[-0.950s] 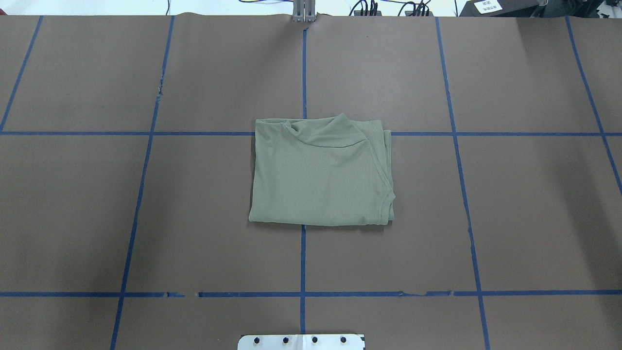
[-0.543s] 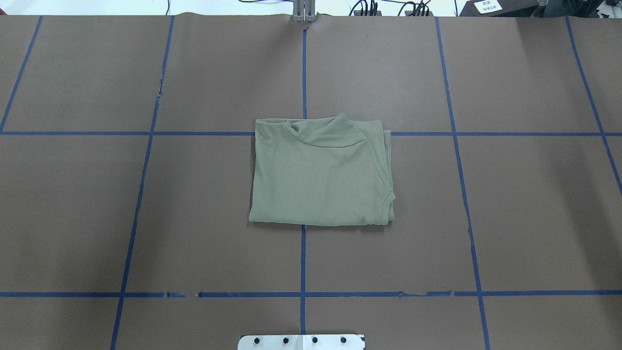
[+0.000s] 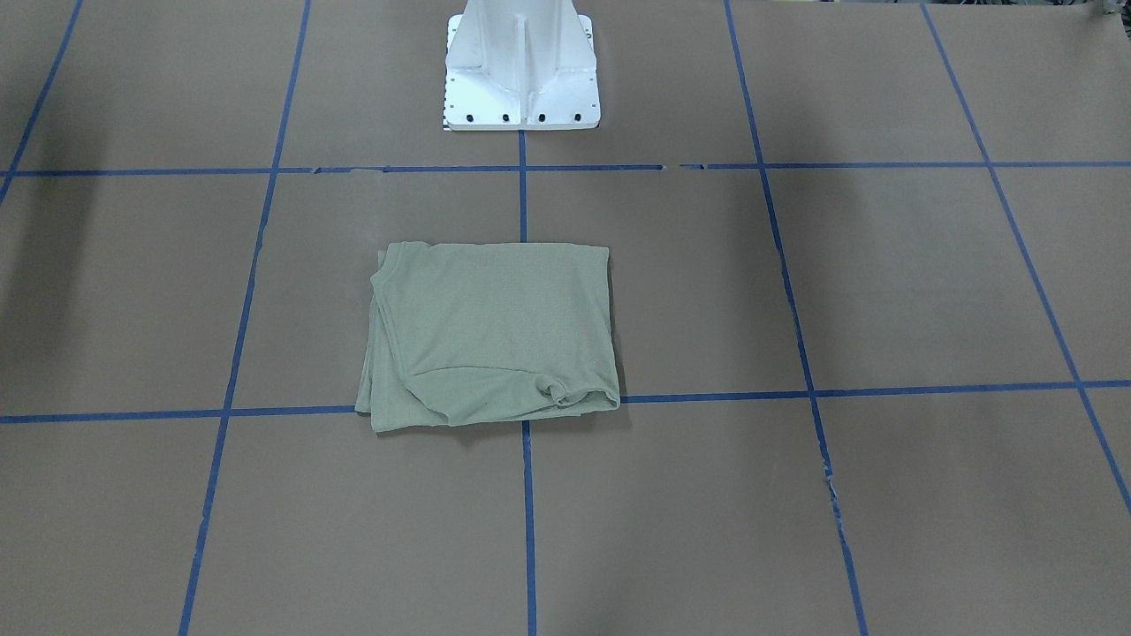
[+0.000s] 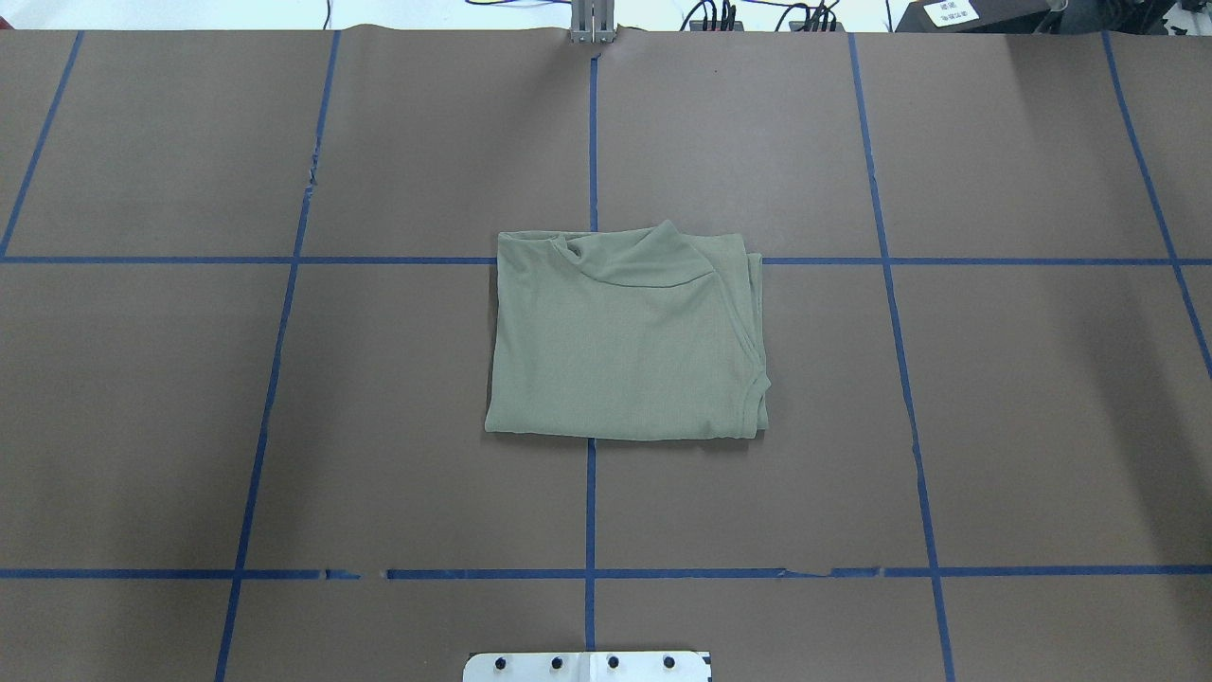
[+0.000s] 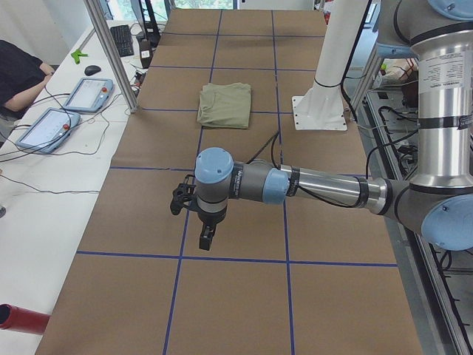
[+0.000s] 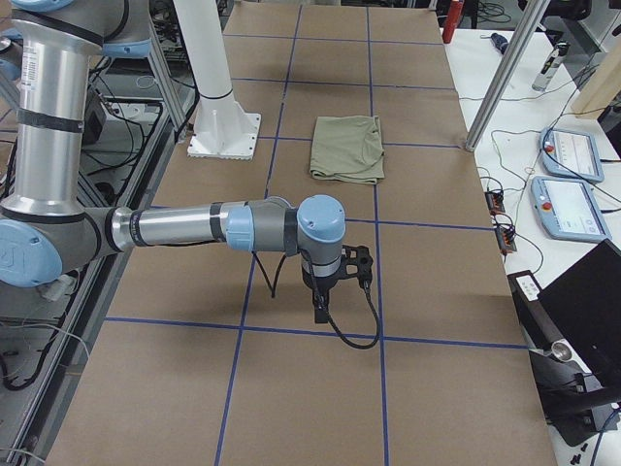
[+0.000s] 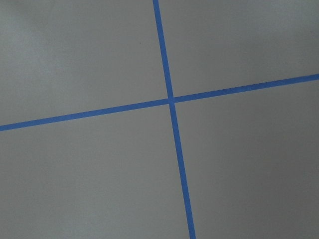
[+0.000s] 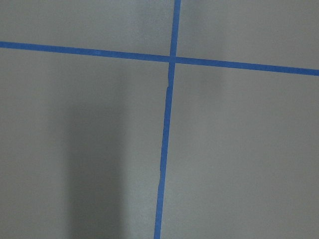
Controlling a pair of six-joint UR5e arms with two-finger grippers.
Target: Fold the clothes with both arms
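Overhead view looks down on the brown paper-covered table (image 4: 379, 379); the front view faces it, toward the white metal pedestal (image 3: 521, 71); side views look along from either end; all four share the folded sage-green knit shirt (image 4: 625, 350); wrist views sit close over blue tape crossings (image 7: 170, 101)

- Pale sage-green knit shirt (image 4: 625, 341): folded to a rectangle. The under layers show only as stacked edges along one side; the top panel covers the rest.
- White metal pedestal base (image 4: 587, 666): cut by the bottom edge of the overhead view, so only a bolted strip shows.
- Black two-finger left gripper (image 5: 205, 241): seen in the left side view alone, too small to tell how its jaws stand.
- Black two-finger right gripper (image 6: 319, 313): seen in the right side view alone, jaws likewise unreadable.
- Person in a dark sleeve (image 5: 18, 70): cut by the picture's edge.
- Red cylinder (image 5: 18, 318): cut by the picture's edge.
- White label (image 4: 950, 11): print too small to read.
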